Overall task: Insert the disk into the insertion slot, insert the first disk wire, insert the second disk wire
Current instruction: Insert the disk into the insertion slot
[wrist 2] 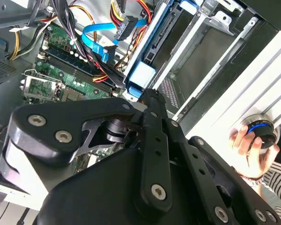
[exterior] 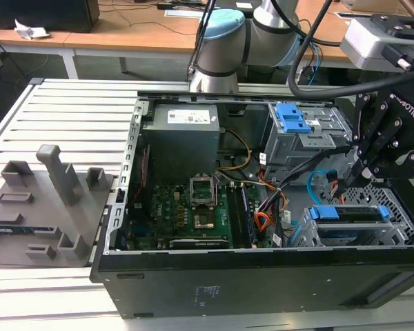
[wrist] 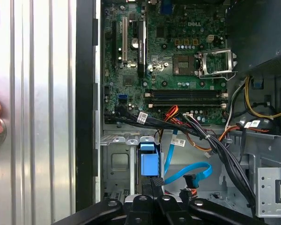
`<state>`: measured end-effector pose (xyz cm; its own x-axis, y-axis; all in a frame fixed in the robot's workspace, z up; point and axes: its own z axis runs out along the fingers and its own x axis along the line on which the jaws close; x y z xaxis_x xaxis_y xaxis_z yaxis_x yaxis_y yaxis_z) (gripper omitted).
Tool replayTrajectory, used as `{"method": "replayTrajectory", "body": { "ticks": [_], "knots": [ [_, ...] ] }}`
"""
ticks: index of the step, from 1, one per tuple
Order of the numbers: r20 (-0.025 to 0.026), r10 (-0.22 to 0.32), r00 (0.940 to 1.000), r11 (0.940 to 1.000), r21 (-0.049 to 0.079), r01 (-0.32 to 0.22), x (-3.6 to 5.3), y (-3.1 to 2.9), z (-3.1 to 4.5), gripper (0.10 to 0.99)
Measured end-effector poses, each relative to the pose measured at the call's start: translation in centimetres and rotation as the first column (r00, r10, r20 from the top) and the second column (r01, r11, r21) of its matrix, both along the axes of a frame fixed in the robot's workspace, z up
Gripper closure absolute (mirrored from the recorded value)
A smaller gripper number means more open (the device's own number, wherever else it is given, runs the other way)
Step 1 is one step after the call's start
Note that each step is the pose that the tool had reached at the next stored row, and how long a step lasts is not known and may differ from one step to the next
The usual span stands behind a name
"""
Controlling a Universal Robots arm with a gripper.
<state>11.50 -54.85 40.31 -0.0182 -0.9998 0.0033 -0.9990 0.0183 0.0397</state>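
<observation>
Your gripper (exterior: pixel 357 183), jaws together on nothing, hangs just above the disk (exterior: pixel 348 214). The disk sits in the slot (exterior: pixel 400 222), its long axis running across the exterior view.

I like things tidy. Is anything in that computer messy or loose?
Yes. The blue cable curls loose beside the disk, and its dark plug seems to hang free, joined to nothing. Nothing looks broken or spilled.
</observation>
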Motion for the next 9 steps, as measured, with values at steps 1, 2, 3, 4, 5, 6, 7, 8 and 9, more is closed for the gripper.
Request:
{"method": "replayTrajectory", "body": {
  "ticks": [1, 2, 3, 4, 5, 6, 7, 8, 9],
  "knots": [
    [-0.0001, 0.0, 1.0, 1.0, 0.0, 0.0, 0.35, 0.05, -0.02, 0.98],
    [-0.0006, 0.0, 1.0, 1.0, 0.0, 0.0, 0.69, 0.11, -0.01, 0.98],
    [-0.0011, 0.0, 1.0, 1.0, 0.0, 0.0, 1.07, 0.19, -0.03, 0.98],
    [-0.0019, 0.0, 1.0, 1.0, 0.0, 0.0, 1.34, 0.23, -0.15, 0.98],
    [-0.0023, 0.0, 1.0, 1.0, 0.0, 0.0, 1.36, 0.23, -0.32, 0.98],
    [-0.0024, 0.0, 1.0, 1.0, 0.0, 0.0, 1.36, 0.24, -0.42, 0.98],
    [-0.0025, 0.0, 1.0, 1.0, 0.0, 0.0, 1.37, 0.24, -0.56, 0.98],
    [-0.0025, 0.0, 1.0, 1.0, 0.0, 0.0, 1.37, 0.24, -0.86, 0.98],
    [-0.0026, 0.0, 1.0, 1.0, 0.0, 0.0, 1.37, 0.24, -1.0, 0.98]
  ]
}}
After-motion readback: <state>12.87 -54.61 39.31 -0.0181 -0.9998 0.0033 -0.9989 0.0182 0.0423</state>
